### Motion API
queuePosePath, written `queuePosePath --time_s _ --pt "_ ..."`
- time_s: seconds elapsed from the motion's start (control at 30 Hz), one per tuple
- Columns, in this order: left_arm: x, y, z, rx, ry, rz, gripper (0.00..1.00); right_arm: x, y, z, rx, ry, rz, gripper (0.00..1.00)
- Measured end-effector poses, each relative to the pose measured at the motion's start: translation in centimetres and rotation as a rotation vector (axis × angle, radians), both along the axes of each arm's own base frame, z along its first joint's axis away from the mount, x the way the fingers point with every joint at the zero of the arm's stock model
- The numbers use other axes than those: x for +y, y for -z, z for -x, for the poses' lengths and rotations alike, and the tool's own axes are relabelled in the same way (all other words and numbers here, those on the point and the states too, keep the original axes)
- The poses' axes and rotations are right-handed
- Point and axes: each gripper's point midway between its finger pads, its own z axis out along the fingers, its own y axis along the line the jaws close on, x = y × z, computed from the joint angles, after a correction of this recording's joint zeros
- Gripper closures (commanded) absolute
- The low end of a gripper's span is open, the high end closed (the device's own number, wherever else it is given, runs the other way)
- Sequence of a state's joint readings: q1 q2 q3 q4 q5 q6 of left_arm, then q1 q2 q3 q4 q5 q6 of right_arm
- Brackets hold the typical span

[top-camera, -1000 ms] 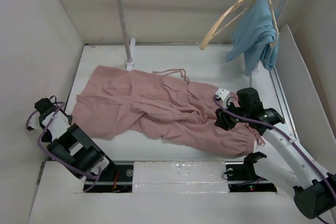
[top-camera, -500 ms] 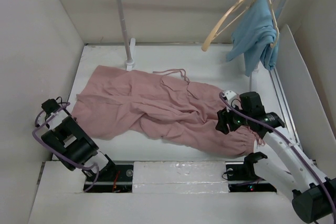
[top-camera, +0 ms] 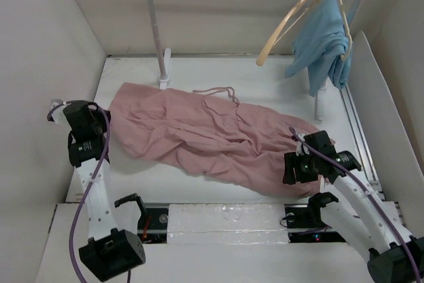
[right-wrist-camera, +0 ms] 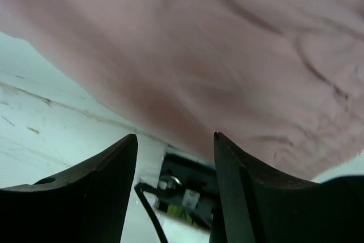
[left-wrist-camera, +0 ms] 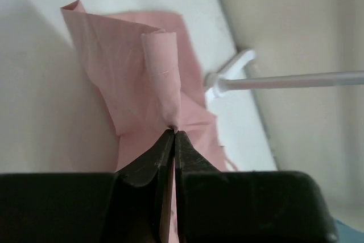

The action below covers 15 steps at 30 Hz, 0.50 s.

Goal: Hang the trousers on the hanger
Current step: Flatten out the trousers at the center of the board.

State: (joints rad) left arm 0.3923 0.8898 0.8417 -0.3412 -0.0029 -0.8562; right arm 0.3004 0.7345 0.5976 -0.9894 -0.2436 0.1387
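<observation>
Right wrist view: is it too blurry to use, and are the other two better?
Right wrist: the trousers fill much of the frame, smeared and soft; the fingers are dark silhouettes. Left wrist: the pinched fold is fairly crisp, the rack pole behind slightly soft. Top external: evenly lit, sharp, faint shadows, no glare.

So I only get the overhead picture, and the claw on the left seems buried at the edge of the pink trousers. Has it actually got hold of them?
Observer: Yes. Its own wrist camera shows the left gripper pinched shut on a raised fold of the trousers.
Visitor: And the claw on the right?
Observer: Its wrist camera shows the right gripper with its fingers apart and no cloth between them. The pink fabric lies just ahead of the tips.
</observation>
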Motion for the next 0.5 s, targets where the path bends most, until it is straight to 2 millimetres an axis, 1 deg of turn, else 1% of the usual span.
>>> queuePosePath --time_s 0.03,0.07,0.1,0.2,0.3,0.33,0.37,0.43,0.5 --pt "-0.3 -1.6 -0.2 -0.044 0.010 -0.011 1.00 -0.4 0.4 0.6 0.041 0.023 0.022 0.39" --pt "-0.4 -2.6 -0.3 -0.075 0.015 -0.018 1.00 -0.8 0.8 1.1 0.084 0.046 0.043 0.40" --pt "-0.6 -3.0 -0.4 -0.092 0.024 -0.019 1.00 -1.1 1.1 1.6 0.122 0.068 0.059 0.40" --pt "-1.9 -2.6 -0.8 -0.080 0.069 -0.001 1.00 -1.6 1.7 2.8 0.223 0.152 0.101 0.39" --pt "-3.6 -0.9 -1.5 -0.024 0.135 0.035 1.00 -1.3 2.0 3.9 0.280 0.208 0.128 0.35" --pt "-4.0 -0.3 -1.6 0.001 0.146 0.044 1.00 -1.0 2.1 4.3 0.291 0.229 0.131 0.31" --pt "-4.3 0.1 -1.7 0.023 0.157 0.052 1.00 -0.8 2.3 4.7 0.300 0.253 0.133 0.30" --pt "-4.9 0.2 -1.9 0.045 0.175 0.059 1.00 -0.3 2.5 4.9 0.291 0.299 0.130 0.29" --pt "-5.2 -0.5 -2.4 0.044 0.189 0.058 1.00 0.2 2.4 4.7 0.282 0.357 0.117 0.29"
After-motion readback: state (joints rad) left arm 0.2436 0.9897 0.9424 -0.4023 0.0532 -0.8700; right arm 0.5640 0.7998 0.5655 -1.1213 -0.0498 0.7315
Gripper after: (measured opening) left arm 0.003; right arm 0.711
